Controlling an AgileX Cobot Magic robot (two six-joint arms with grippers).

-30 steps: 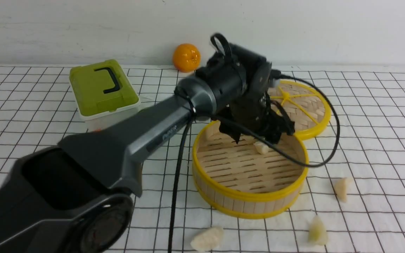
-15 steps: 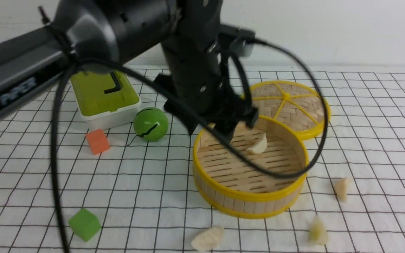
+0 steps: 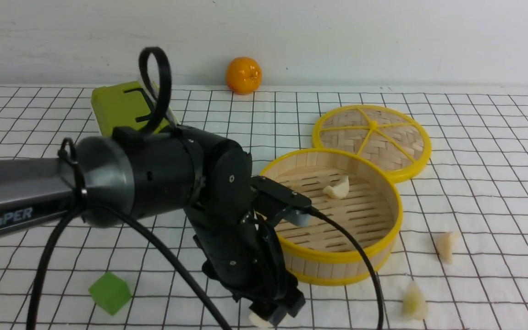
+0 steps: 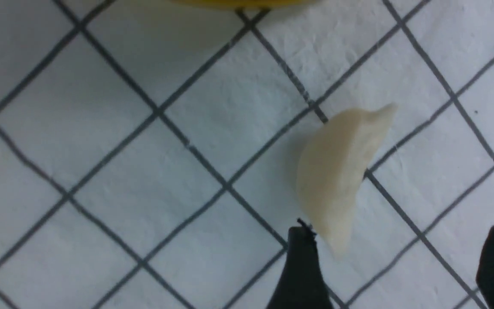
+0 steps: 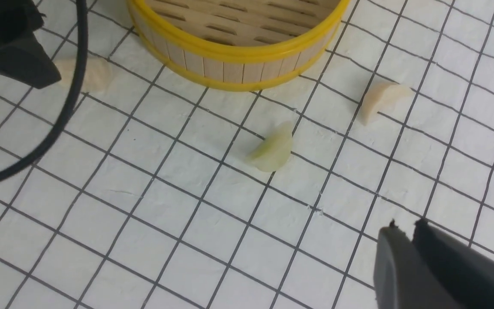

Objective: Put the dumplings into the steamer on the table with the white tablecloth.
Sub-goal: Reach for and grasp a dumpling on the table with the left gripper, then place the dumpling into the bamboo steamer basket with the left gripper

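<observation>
A: Dumplings, where?
B: One dumpling (image 3: pixel 337 188) is held inside the steamer (image 3: pixel 337 268), on the slatted floor toward the back. Three are left outside, on the white tablecloth (image 3: pixel 497 192).
A: Positions of those three?
B: A cream dumpling (image 4: pixel 337 171) is placed near the steamer's front and is mostly covered by the left gripper (image 4: pixel 401 234) in the front view. The greenish dumpling (image 3: pixel 414 302) is set forward and to the right of the steamer. A third, the pale wedge dumpling (image 3: pixel 446 247), is set off the steamer's right side.
A: Left fingers?
B: Spread wide, lowered over the cream dumpling. Not gripped. One fingertip is seen close by its narrow end; contact can't be told.
A: Right?
B: Right gripper (image 5: pixel 406 223) is seen in its wrist view only. Fingers drawn together, nothing seen held.
A: Rest of the layout?
B: The woven lid (image 3: pixel 392 142) is laid flat just behind the steamer, toward the right. The orange ball (image 3: pixel 244 75) is placed at the back edge. The green-topped box (image 3: pixel 119 105), back left, is partly blocked by the left arm (image 3: pixel 163 174). The green cube (image 3: pixel 110 293) is set front left.
</observation>
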